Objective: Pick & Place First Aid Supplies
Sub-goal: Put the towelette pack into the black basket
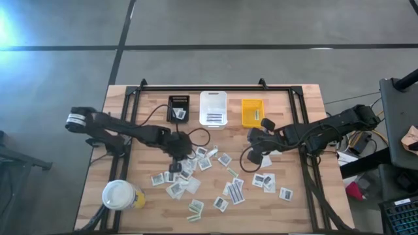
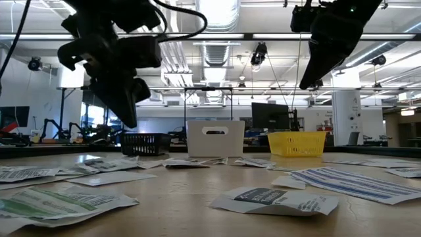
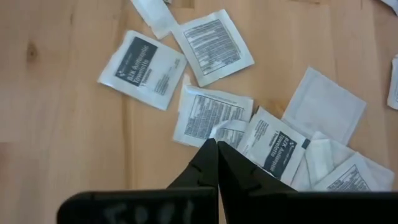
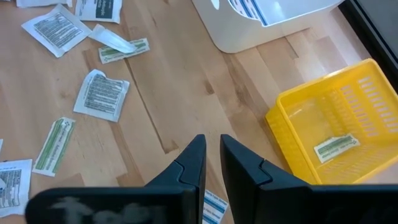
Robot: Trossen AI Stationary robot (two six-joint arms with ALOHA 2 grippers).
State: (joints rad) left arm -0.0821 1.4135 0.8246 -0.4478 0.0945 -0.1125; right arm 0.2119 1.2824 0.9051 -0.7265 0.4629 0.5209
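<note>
A: Where are the first aid packets (image 1: 196, 171) lying?
B: Scattered over the wooden table (image 1: 294, 209); one strip (image 4: 336, 147) is sitting in the yellow bin (image 4: 367, 93).

A: And the grippers?
B: The left gripper (image 3: 217, 149) is hovering over the packets, pinched closed and empty. The right gripper (image 4: 212, 144) is hanging near the yellow bin, fingers slightly parted, gripping nothing.

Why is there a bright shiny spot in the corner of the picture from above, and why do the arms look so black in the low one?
High view: lamp glare bounces off the floor in the upper left corner. Low view: bright ceiling lights shine behind the arms, so the left pincer and right pincer show as dark shapes.
</note>
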